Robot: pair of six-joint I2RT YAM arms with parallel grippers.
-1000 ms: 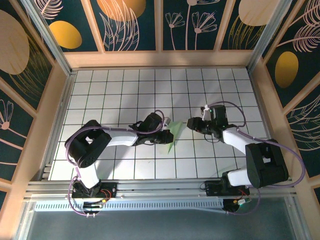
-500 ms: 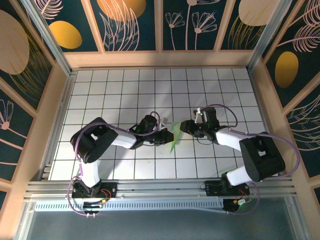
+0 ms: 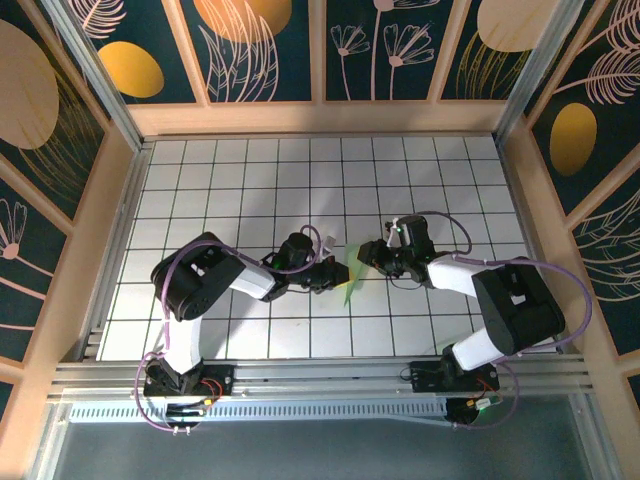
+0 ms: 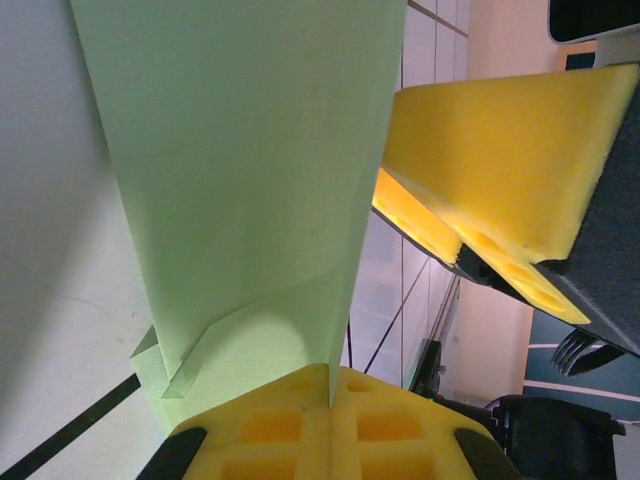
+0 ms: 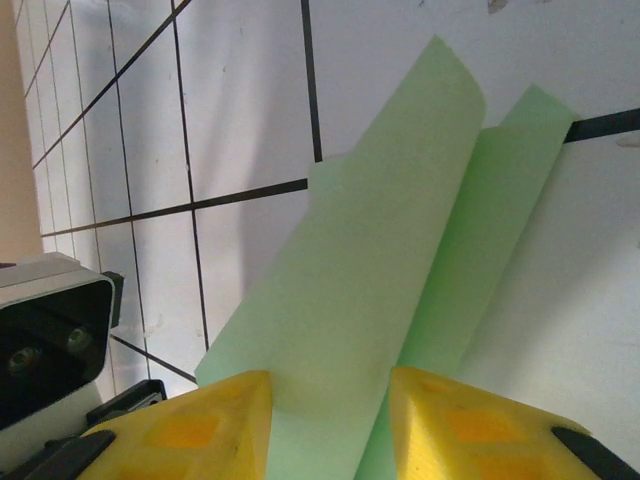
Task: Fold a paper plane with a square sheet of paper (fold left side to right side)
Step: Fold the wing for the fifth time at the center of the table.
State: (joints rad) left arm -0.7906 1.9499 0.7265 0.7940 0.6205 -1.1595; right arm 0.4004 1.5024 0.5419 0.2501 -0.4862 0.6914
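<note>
The square sheet of paper, light green, is folded into a slim creased paper plane [image 3: 349, 281] at mid-table. My left gripper [image 3: 333, 273] comes at it from the left and is shut on one edge. In the left wrist view that edge is pinched between the yellow pads [image 4: 330, 385], and the paper plane [image 4: 250, 170] rises away from them. My right gripper [image 3: 366, 256] reaches in from the right. Its yellow pads stand apart on either side of a raised flap of the paper plane [image 5: 385, 260], the gripper [image 5: 330, 392] open around it.
The white gridded table [image 3: 250, 180] is ringed by wooden walls [image 3: 320, 118]. The right gripper's yellow fingers [image 4: 500, 170] show close beside the paper in the left wrist view. A metal rail [image 3: 300, 375] runs along the near edge by the arm bases.
The right gripper has slid left onto the paper and its jaws have narrowed. The left gripper has shifted slightly right, still pinching the paper.
</note>
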